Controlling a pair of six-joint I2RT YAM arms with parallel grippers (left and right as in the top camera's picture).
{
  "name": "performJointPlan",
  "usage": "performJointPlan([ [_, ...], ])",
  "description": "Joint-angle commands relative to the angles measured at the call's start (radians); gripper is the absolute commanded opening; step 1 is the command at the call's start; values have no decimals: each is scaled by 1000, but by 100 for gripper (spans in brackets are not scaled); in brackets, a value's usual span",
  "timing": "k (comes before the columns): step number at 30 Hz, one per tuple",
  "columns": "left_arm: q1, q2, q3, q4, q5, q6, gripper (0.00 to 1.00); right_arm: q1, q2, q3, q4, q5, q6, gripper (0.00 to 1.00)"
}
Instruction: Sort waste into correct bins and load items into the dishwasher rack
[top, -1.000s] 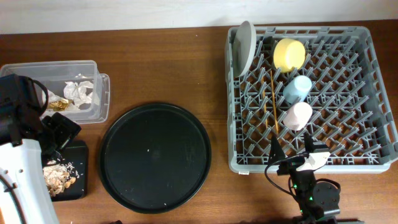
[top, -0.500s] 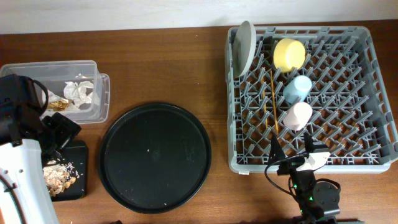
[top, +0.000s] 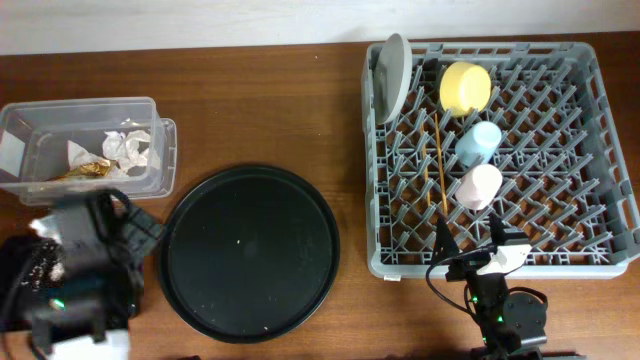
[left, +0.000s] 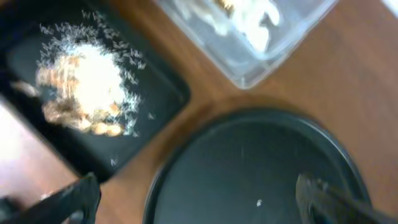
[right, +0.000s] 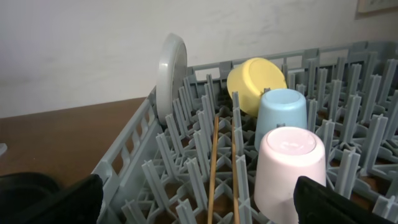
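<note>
We find dishes all in big grey plastic grid rack (top: 580, 262): grey-white round plate (top: 393, 75), yellow bowl (top: 465, 87), blue cup (top: 479, 142), pink cup (top: 479, 186), wooden chopsticks (top: 438, 165). White paper napkins (top: 130, 148) in clear plastic tub (top: 168, 150), rice scraps (left: 87, 81) on flat black tray (left: 163, 94). Left gripper (left: 199, 198), right gripper (right: 199, 205): fingers apart, empty (job looks done). Left one hangs near tray; bump could spill rice.

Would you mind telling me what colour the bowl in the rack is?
Yellow. The bowl shows best in the right wrist view.
</note>
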Motion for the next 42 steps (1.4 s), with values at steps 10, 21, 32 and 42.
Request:
performJointPlan([
  [10,-209,-449,-717,426,26,2,99,-6,-8,-8,-6,13,-10,98],
  [21,-230,-859,-897,735,83,303,99,-6,-8,-8,-6,13,-10,98],
  [32,-229,-940,-1065,1073,117,415,99,-6,-8,-8,-6,13,-10,98],
  [42,-207,-941,-1065,1033,263,729,99,-6,-8,-8,-6,13,-10,98],
])
